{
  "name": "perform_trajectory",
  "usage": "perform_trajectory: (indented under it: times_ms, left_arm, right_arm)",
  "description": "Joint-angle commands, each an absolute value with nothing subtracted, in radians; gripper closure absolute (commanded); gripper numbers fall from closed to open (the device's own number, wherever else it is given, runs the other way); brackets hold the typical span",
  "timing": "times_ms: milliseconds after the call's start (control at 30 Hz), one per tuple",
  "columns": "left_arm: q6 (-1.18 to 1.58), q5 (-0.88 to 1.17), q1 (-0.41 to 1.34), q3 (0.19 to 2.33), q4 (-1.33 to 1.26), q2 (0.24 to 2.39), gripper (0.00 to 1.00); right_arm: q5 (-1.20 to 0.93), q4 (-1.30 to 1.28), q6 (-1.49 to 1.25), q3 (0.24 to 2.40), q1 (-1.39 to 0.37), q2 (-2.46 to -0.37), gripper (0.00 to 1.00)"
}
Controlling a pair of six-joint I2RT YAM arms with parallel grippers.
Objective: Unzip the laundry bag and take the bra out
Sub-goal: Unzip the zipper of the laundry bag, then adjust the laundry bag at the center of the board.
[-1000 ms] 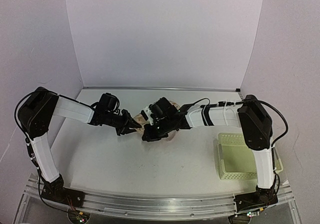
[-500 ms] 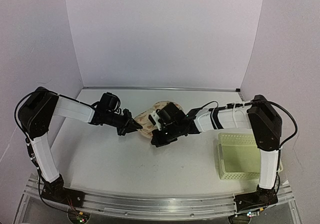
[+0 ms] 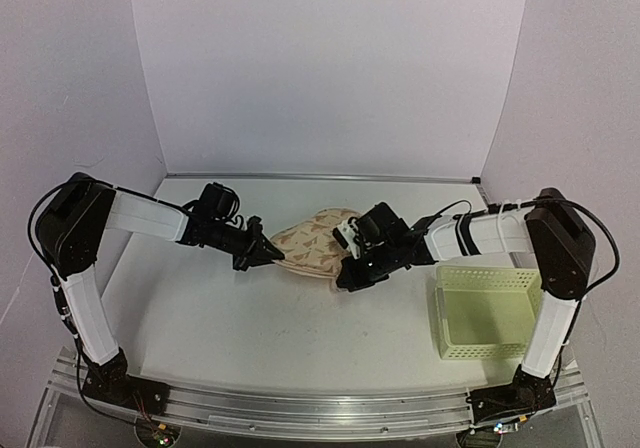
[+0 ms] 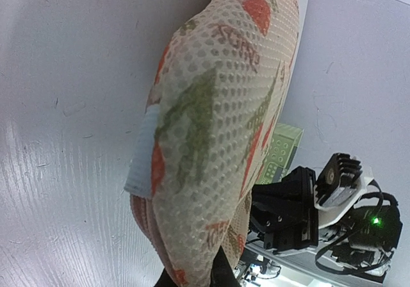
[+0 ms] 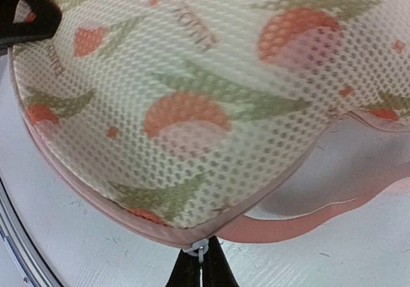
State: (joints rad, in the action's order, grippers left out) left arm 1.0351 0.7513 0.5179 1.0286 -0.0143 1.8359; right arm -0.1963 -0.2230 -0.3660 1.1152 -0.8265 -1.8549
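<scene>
Both clamped | left pincer [image 4: 195, 278] pinches laundry bag [image 3: 312, 240] edge | right pincer [image 5: 202, 268] nips zip pull [image 5: 198, 249], wrist-view only

Laundry bag [image 5: 192, 95] overruns right wrist frame; its contents unreadable through mesh. Left gripper [image 4: 194, 275] mostly cut off at bottom edge.

text | laundry bag [image 5: 192, 107] | small printed lettering, seemingly illegible
</scene>
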Motion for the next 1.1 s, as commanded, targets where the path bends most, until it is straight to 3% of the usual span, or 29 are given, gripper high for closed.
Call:
perform_trajectory:
  times_ms: [0, 533, 967, 1067]
  left_arm:
    - [0.958, 0.739, 0.467, 1.086, 0.006, 1.8, 1.0]
    - [0.818, 0.776, 0.416, 1.146, 0.152, 1.803, 1.0]
    - [0.757, 0.755, 0.413, 1.299, 0.215, 1.879, 1.0]
    - [0.751, 0.744, 0.413, 1.321, 0.238, 1.89, 0.91]
  right_arm:
    - [-0.238, -0.299, -0.335, 1.07, -0.761, -1.788, 1.0]
    - [-0.232, -0.354, -0.282, 1.052, -0.683, -1.775, 1.0]
    - [-0.278, -0.266, -0.396, 1.178, -0.906, -1.845, 1.0]
    - [-0.279, -0.252, -0.447, 1.233, -0.908, -1.885, 1.0]
